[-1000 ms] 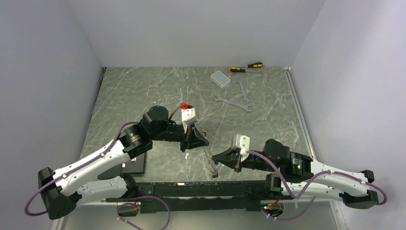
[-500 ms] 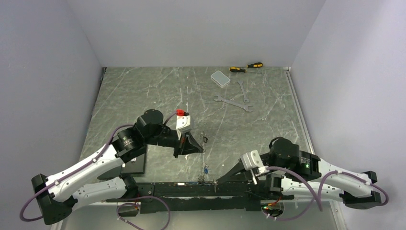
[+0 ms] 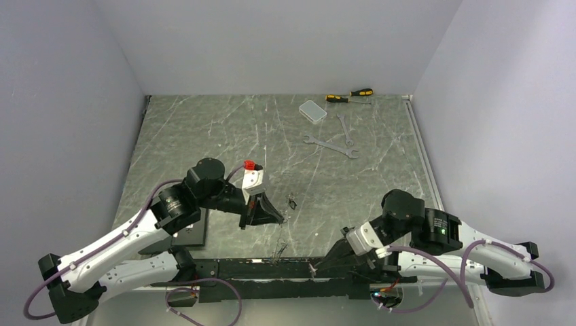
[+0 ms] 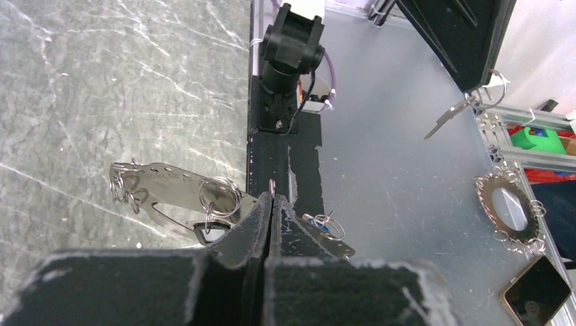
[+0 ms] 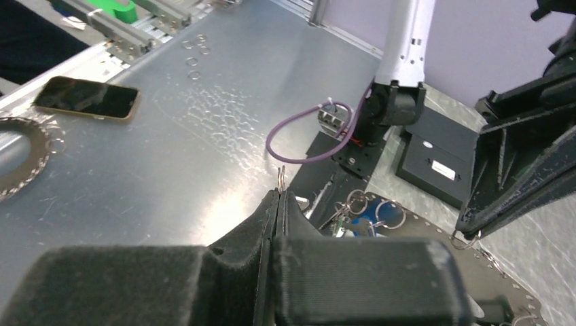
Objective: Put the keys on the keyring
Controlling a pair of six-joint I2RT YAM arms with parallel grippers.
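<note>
Top external view: The left gripper (image 3: 275, 216) is over the near middle of the table (image 3: 204, 136), with its fingers pressed together and its tip aimed toward the right arm. The right gripper (image 3: 318, 266) sits low at the near edge, over the black rail. Its fingers are also pressed together and its tip is aimed toward the left arm. The keyring (image 3: 281, 236) shows only as a faint thin wire between the two tips, and its outline cannot be resolved here. At the far end of the table, well apart from both arms, lie two wrenches (image 3: 331, 145), two screwdrivers (image 3: 350, 95) and a pale box (image 3: 312, 111).

Left wrist view: The fingers meet flush, and a thin wire end (image 4: 272, 183) protrudes between their tips. Below the tips is a flat metal plate (image 4: 170, 183) carrying split rings. The keys (image 4: 326, 227) are bunched beside it, one of them blue-headed. Whether the plate rests or hangs cannot be told. At upper right, a wire loop sits at the closed tip of the right gripper (image 4: 483, 85), and one silver key (image 4: 447, 118) hangs from it.

Right wrist view: The fingers are pinched on thin wire (image 5: 280, 175), which projects past their tips. The blue-headed key (image 5: 367, 224) and the split rings lie just beyond, on the metal plate (image 5: 435, 238). A small wire loop sits at the closed tip of the left gripper (image 5: 469, 227). A phone (image 5: 85, 98) lies on the lower metal surface.
</note>
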